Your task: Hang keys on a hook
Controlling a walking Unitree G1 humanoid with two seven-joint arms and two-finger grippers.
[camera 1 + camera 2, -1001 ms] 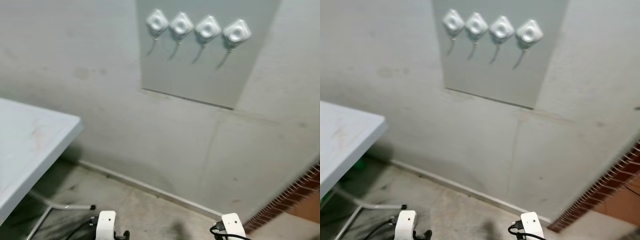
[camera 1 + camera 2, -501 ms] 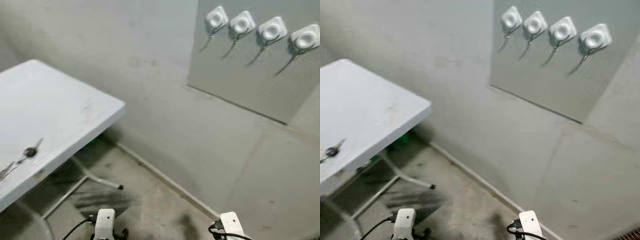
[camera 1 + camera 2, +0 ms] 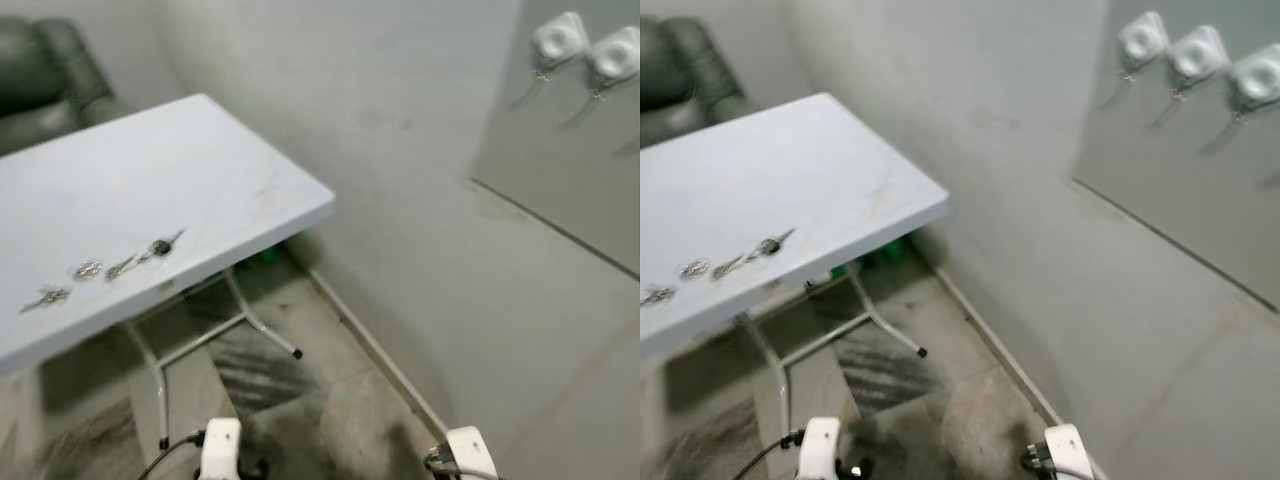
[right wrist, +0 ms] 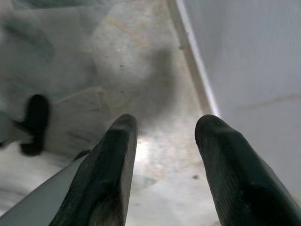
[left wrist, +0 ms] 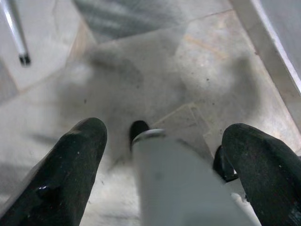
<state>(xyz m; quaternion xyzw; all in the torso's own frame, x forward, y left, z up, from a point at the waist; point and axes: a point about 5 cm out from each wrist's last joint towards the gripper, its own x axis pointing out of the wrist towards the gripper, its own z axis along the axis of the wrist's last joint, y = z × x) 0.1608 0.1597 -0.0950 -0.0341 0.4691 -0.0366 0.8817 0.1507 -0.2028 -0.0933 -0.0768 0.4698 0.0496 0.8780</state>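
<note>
I see four keys (image 3: 108, 268) lying in a row on the white folding table (image 3: 220, 170) to my left. The hooks (image 3: 1198, 55) sit high on a grey wall panel (image 3: 1180, 190) to my right, far from the keys. My left gripper (image 5: 164, 155) and right gripper (image 4: 162, 155) both hang low over the floor (image 4: 117, 52), fingers spread, holding nothing.

You are seeing the keys (image 3: 105, 268) on the table (image 3: 230, 170) clearly enough to count. The picture's edge is cutting the hooks (image 3: 1195, 55) and the dark chair (image 3: 45, 75); both head views are blurring.
</note>
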